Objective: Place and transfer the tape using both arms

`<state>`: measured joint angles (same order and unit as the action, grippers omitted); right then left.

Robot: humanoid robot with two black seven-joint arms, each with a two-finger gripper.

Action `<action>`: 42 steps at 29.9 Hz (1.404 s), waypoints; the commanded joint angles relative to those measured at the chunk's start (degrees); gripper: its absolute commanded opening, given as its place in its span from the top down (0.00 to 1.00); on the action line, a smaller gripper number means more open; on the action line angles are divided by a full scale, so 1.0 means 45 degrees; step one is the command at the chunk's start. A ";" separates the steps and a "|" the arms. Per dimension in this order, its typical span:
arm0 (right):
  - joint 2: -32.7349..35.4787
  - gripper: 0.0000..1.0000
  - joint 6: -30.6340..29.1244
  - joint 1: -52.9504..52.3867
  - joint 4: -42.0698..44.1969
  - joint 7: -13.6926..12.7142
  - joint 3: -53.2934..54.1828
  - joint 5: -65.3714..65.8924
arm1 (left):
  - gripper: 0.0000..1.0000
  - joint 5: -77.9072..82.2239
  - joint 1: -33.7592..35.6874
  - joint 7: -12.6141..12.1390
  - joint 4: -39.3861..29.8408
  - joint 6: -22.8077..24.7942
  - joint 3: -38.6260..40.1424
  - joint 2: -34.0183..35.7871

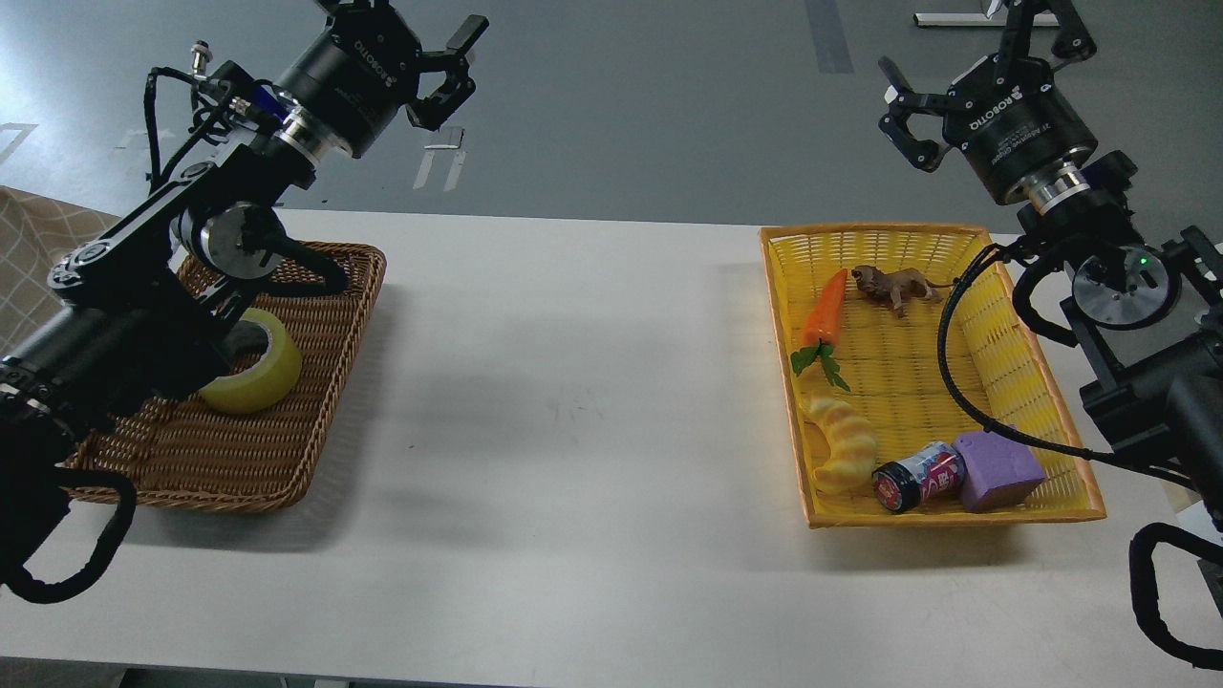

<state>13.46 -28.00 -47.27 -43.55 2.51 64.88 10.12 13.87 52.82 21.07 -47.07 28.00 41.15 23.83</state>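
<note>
The tape [260, 371], a yellow roll with a grey-white core, lies flat in the brown wicker basket [287, 449] at the left of the table. My left forearm crosses in front of it and hides its left part. My left gripper [409, 24] is raised high above and beyond the basket's far edge, open and empty, its top cut off by the frame. My right gripper [975, 53] is raised beyond the far right corner of the yellow basket [879, 230], open and empty.
The yellow basket holds a toy carrot [826, 311], a lion figure [894, 285], a yellow croissant toy [841, 444], a small can [917, 476] and a purple block [998, 470]. A black cable [955, 373] from my right arm hangs over that basket.
</note>
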 commanded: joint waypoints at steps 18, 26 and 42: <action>-0.0725 0.00 0.0000 -0.0803 0.0185 -0.0089 -0.1411 0.1540 | 0.02 -0.0602 -0.0547 -0.0522 0.0402 0.0000 0.0094 -0.1389; -0.1292 0.00 0.0000 -0.0784 0.0146 -0.0069 -0.0864 0.1461 | 0.02 -0.0622 -0.0527 -0.0698 0.0929 0.0000 0.0113 -0.1799; -0.1331 0.00 0.0000 -0.0569 -0.0030 -0.0089 -0.0805 0.1422 | 0.02 -0.0622 -0.0508 -0.0679 0.0949 0.0000 0.0113 -0.1760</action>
<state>7.53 -28.00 -49.99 -43.61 2.05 61.04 16.68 11.16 50.52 17.93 -42.80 28.00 41.67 15.92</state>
